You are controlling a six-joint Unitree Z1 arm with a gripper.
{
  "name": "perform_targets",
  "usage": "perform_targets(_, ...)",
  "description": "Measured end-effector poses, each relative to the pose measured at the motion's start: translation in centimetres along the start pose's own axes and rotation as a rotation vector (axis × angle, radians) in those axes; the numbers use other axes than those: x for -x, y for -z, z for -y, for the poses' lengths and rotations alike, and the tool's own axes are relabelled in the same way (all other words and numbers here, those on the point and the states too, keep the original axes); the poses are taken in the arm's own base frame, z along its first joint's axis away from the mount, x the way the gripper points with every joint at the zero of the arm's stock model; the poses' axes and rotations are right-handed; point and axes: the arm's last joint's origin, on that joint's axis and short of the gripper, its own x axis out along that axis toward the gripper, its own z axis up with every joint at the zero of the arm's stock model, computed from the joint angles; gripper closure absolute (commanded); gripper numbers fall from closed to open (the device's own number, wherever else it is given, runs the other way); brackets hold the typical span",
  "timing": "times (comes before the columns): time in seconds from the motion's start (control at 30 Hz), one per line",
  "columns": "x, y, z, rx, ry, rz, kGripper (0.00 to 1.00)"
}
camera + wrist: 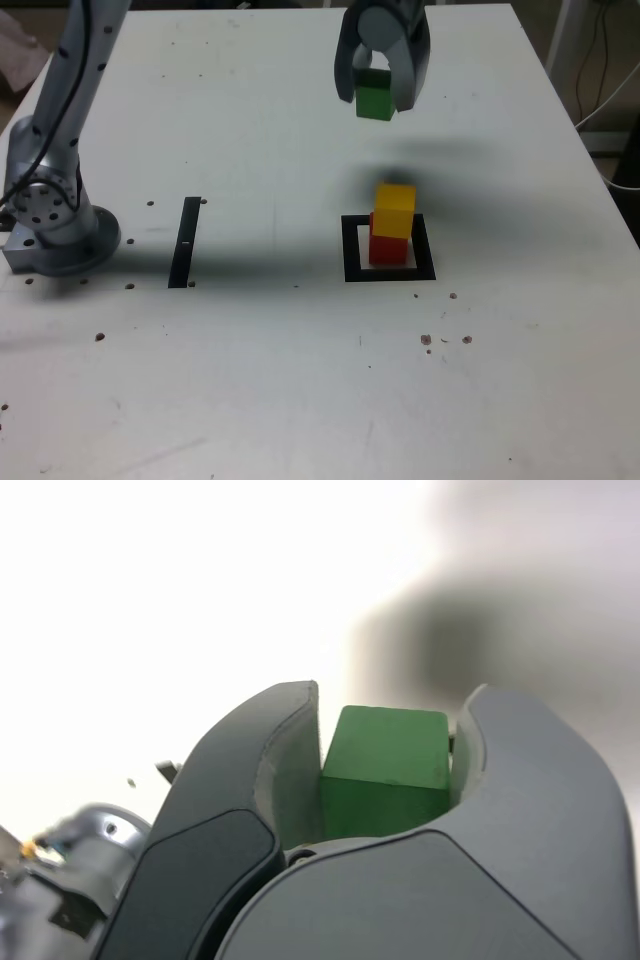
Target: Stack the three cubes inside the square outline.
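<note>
Green cube [385, 770] clamped between closed jaws, above yellow-on-red stack [392, 235] in square outline [350, 250]. Rigid, light; side faces grip best.

My gripper [381, 92] clamped on green cube [375, 101], held above square outline [388, 249], yellow cube [394, 210] atop red cube [389, 248] inside outline, black strip [185, 242] well apart.

A white table [300, 400] with dark specks; cables [600, 60] hang, perhaps beside a wall, at the exterior view's right.
</note>
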Motion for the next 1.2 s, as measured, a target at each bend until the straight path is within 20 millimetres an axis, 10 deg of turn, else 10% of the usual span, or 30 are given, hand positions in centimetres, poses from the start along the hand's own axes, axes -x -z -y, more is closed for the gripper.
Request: perform_targets(1.2,0.4,-4.0,10.1,0.168,0.043,0.0,0.64)
